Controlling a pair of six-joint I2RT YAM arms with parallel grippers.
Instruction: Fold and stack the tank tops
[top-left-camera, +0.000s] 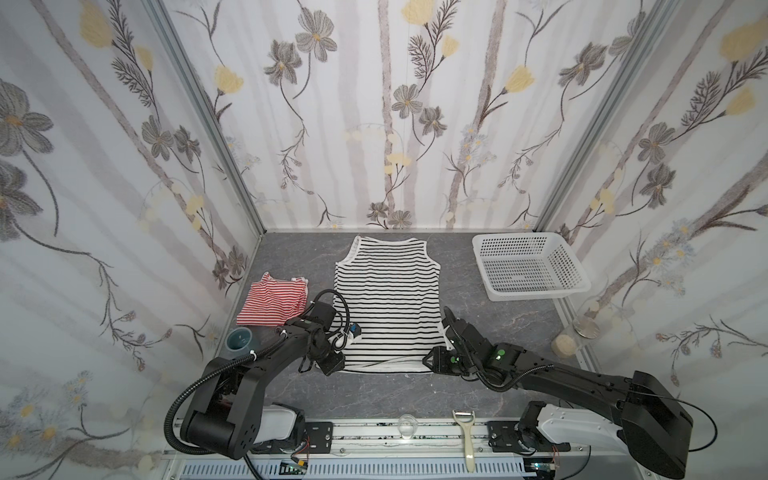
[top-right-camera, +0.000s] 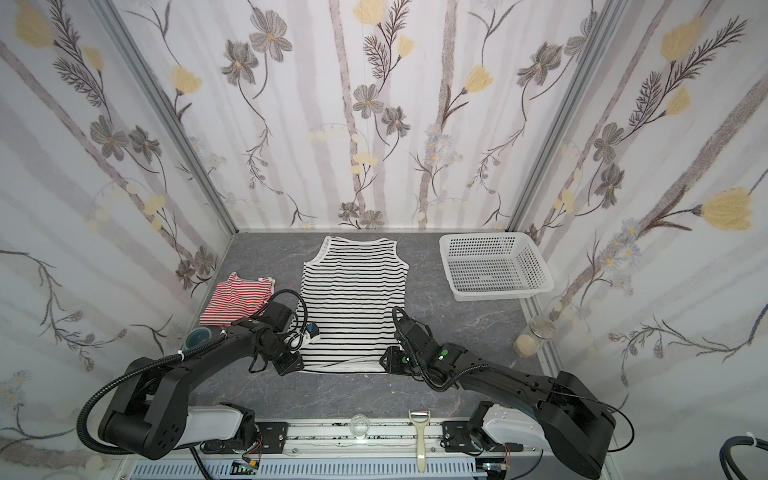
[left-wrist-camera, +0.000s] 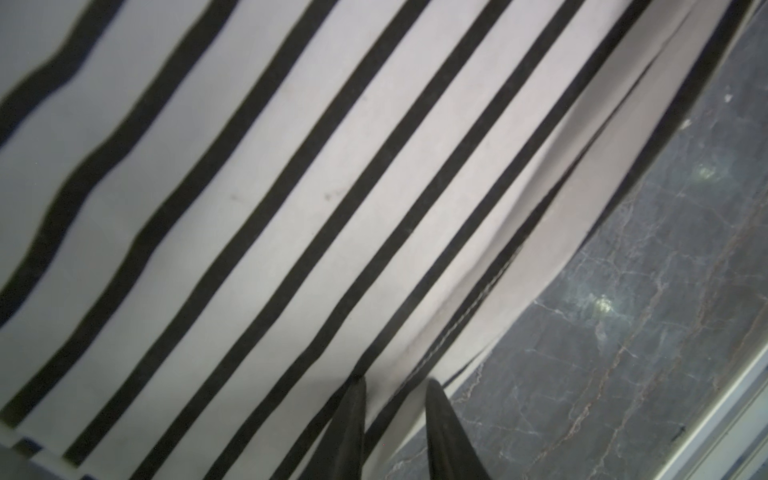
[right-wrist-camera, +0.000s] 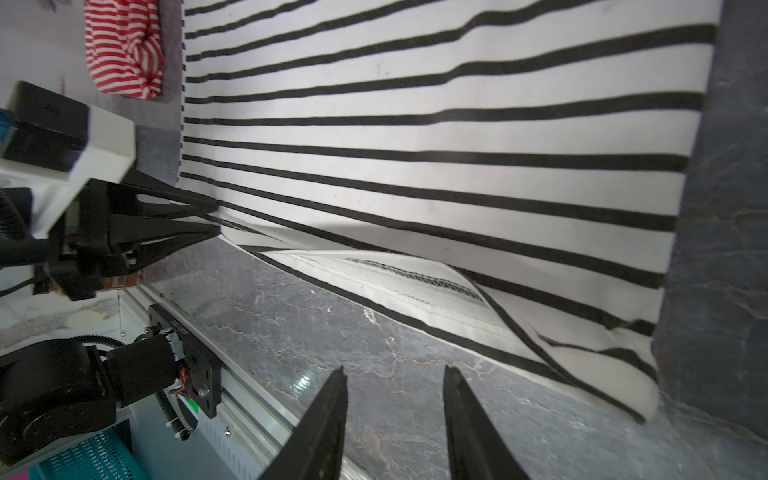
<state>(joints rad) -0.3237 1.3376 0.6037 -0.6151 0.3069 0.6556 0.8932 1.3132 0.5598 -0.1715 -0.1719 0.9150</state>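
Hands | left hand (right-wrist-camera: 218, 218) pinches black-striped top (top-left-camera: 388, 303) hem, seen by both wrists | right hand (right-wrist-camera: 395, 388) apart, empty

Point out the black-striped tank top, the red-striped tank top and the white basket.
black-striped tank top (top-left-camera: 388, 299), a top view, middle of its spread body.
red-striped tank top (top-left-camera: 272, 304), a top view, centre of the folded bundle.
white basket (top-left-camera: 536, 294), a top view, its near wall.

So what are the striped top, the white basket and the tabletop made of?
The black-striped top looks like soft matte knit: it wrinkles, with a stitched hem. The basket looks like rigid white plastic, perforated all over. The tabletop looks like grey veined stone or a laminate imitation, slightly glossy.
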